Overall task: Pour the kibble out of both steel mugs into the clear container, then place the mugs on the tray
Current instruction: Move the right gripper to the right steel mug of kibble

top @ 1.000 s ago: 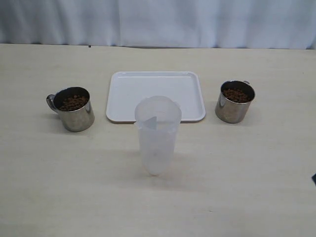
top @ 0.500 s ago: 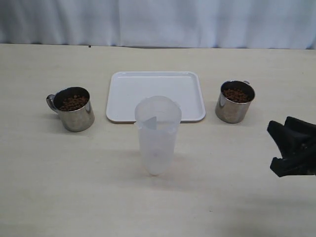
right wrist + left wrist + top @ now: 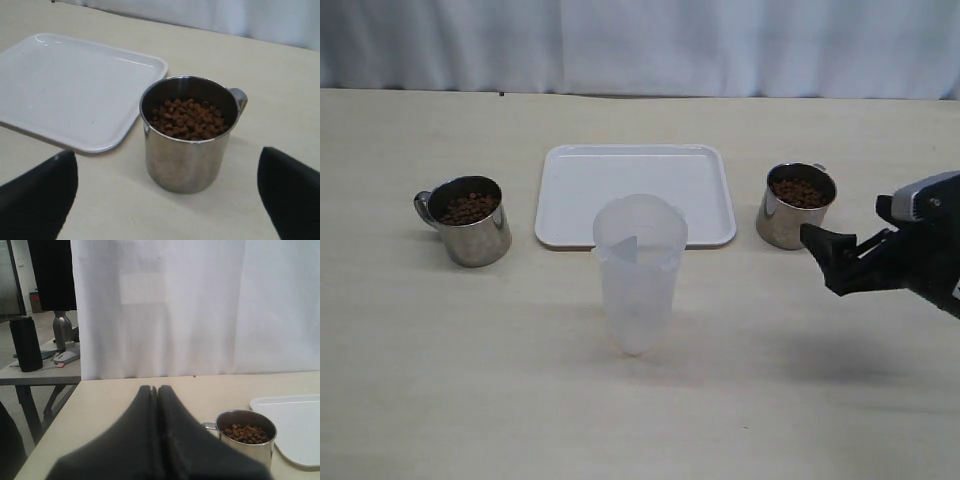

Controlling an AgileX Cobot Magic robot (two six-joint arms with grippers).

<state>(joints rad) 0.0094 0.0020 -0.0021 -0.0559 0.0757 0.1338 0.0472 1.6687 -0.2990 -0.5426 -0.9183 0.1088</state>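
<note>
Two steel mugs hold brown kibble [image 3: 470, 207]. The left mug [image 3: 470, 222] stands left of the white tray [image 3: 620, 175], the right mug [image 3: 796, 207] to its right. In front of the tray stands the clear container [image 3: 640, 272], upright and with nothing in it. My right gripper [image 3: 825, 260] hovers open just in front and to the right of the right mug [image 3: 187, 150], and its fingers [image 3: 42, 195] stand wide apart, touching nothing. My left gripper [image 3: 156, 388] is shut on nothing, high over the table near the left mug [image 3: 247, 442], and is outside the exterior view.
A white curtain [image 3: 640, 40] hangs along the table's far edge. In the left wrist view the table's side edge [image 3: 50, 432] drops to the floor, and beyond it a side table [image 3: 40, 371] carries a black object and a bottle.
My right arm has come in from the right edge of the exterior view and moved toward the right mug. The mugs, the container and the tray have not moved.
</note>
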